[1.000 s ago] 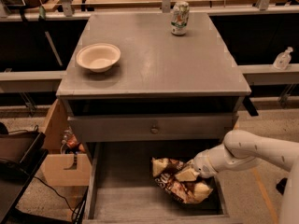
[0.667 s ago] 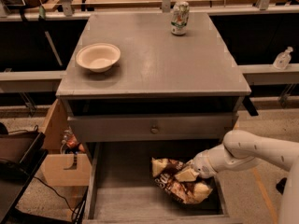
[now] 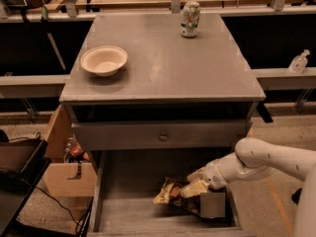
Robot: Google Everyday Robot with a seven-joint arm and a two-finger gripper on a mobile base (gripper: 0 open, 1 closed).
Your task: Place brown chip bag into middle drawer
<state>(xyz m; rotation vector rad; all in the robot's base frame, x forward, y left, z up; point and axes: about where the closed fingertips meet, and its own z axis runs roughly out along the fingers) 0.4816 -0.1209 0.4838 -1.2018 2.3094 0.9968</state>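
Note:
The brown chip bag (image 3: 170,192) is low inside the open middle drawer (image 3: 123,214), right of its centre, on or just above the plank floor. My gripper (image 3: 196,186) reaches in from the right on the white arm and is open at the bag's upper right part. The right part of the bag is hidden behind the gripper and a grey patch.
The grey drawer front with a round knob (image 3: 163,136) overhangs the open drawer. On the cabinet top stand a white bowl (image 3: 103,59) and a green-and-white can (image 3: 190,19). A cardboard box (image 3: 69,177) sits left of the drawer. A clear bottle (image 3: 298,62) is on the right ledge.
The bag has sunk a little lower into the drawer and my gripper has opened. Nothing on the cabinet top has moved.

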